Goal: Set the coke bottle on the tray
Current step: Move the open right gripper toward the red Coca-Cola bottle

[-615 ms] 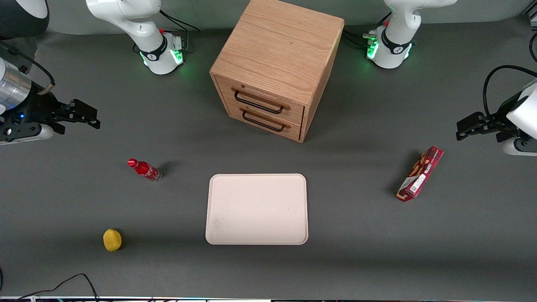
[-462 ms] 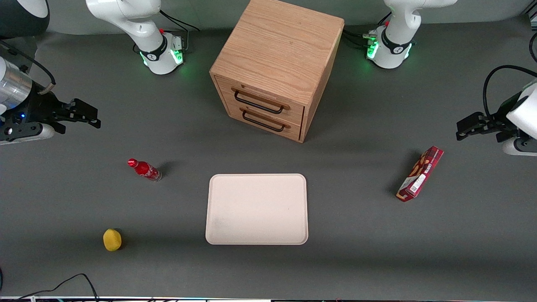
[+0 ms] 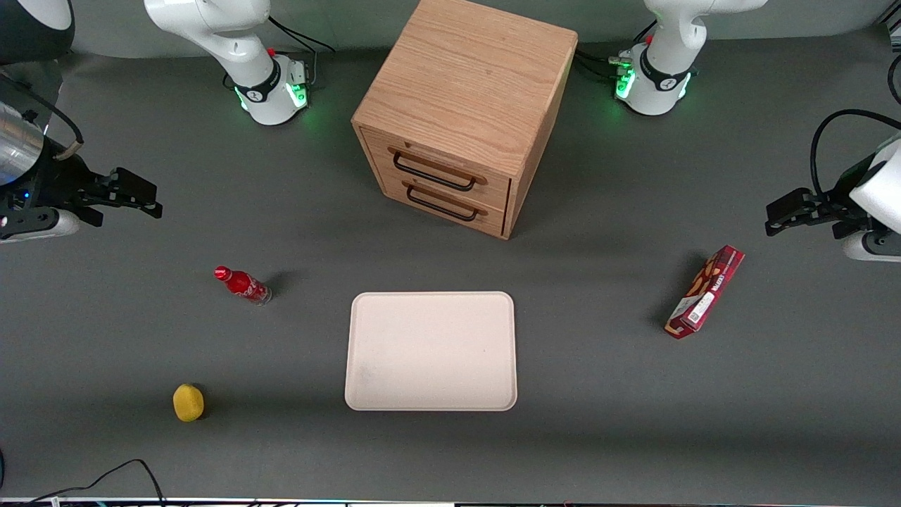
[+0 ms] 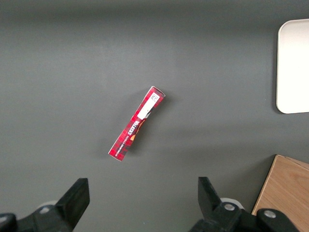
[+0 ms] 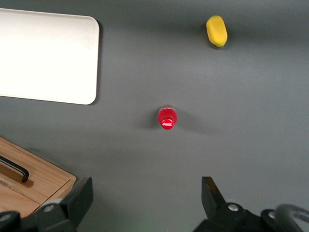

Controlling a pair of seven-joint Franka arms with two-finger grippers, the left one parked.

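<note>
While your gripper (image 3: 144,199), fingers spread apart, has barely moved, the coke bottle (image 3: 243,284) probably stands untouched, well apart from the tray (image 3: 431,351).

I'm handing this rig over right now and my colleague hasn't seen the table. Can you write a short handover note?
Gripper: open, empty, held above the table at the working arm's end, farther from the front camera than the coke bottle.
Coke bottle: standing upright on the table, beside the tray, not touching it.
Tray: nothing on it.
Done: no grasp yet.
Left: reach the bottle, grip it, carry it over and set it on the tray.
</note>
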